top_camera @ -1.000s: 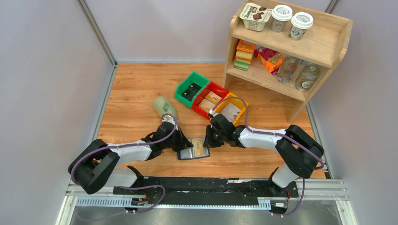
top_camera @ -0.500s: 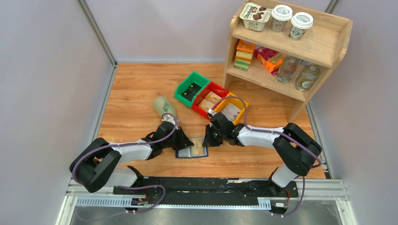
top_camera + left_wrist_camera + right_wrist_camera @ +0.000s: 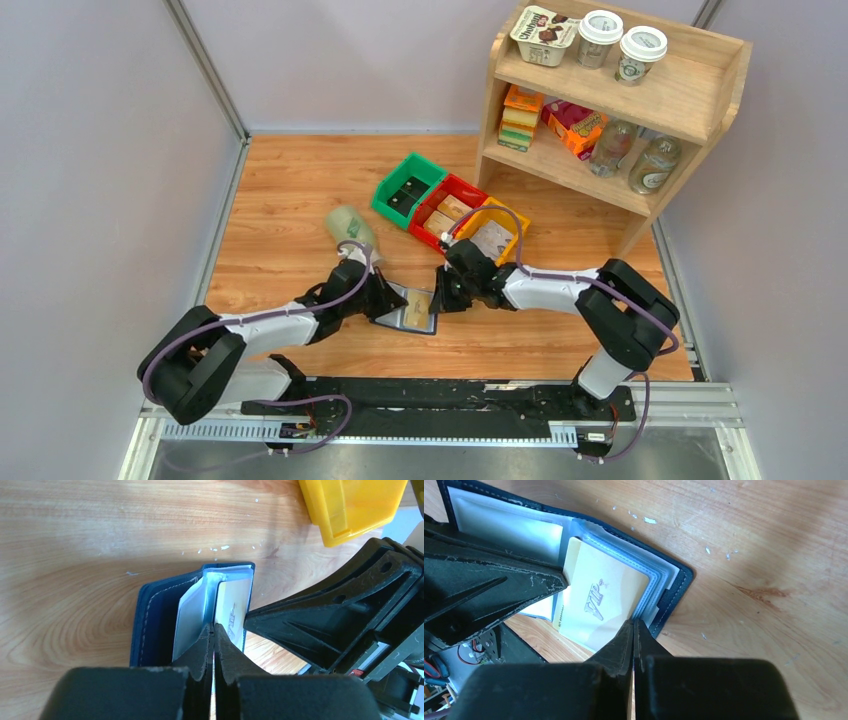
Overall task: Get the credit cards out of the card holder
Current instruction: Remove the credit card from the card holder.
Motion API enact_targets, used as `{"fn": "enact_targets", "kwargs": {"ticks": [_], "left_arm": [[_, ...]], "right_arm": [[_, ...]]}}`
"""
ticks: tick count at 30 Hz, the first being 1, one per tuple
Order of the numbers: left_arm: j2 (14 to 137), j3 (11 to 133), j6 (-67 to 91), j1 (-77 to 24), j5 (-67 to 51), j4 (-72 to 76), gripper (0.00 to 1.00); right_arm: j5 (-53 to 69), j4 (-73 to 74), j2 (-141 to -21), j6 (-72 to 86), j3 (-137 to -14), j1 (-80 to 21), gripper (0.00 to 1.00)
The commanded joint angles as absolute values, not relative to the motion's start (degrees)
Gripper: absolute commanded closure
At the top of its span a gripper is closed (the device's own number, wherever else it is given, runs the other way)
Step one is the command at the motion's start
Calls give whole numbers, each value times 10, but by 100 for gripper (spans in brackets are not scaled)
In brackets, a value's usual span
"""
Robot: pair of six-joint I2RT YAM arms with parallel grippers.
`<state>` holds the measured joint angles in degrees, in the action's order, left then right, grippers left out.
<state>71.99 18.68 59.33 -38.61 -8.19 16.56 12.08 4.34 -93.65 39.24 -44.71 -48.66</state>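
Credit card (image 3: 599, 600), cream, sits in a clear sleeve (image 3: 192, 612) of the open navy card holder (image 3: 674, 587) on the tabletop (image 3: 290, 190). The left tool (image 3: 213, 635) pinches a sleeve tight. The right tool (image 3: 633, 630) pinches the card's corner. If it caught the sleeve too, the holder may drag along.

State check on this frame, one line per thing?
card holder, open on the table, one clear leaf lifted
cream card, in a clear sleeve, not out yet
left gripper, fingers shut on the lifted leaf
right gripper, fingers shut at the cream card's edge
paper cup, lying on its side
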Motion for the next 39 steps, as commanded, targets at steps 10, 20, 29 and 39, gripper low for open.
{"fn": "enact_targets", "kwargs": {"ticks": [10,20,29,39], "left_arm": [[631,160,613,-395,-11,4,100],[628,142,621,-395,-30,47,100],[620,136,628,-395,-35,61,100],[646,118,645,-395,-48,117,100]], "right_arm": [[81,76,-974,374,-449,-496,100],[130,57,-920,388,-497,-498,79],[120,51,-926,399,-519,-501,75],[165,10,-991,425,-508,-500,74]]}}
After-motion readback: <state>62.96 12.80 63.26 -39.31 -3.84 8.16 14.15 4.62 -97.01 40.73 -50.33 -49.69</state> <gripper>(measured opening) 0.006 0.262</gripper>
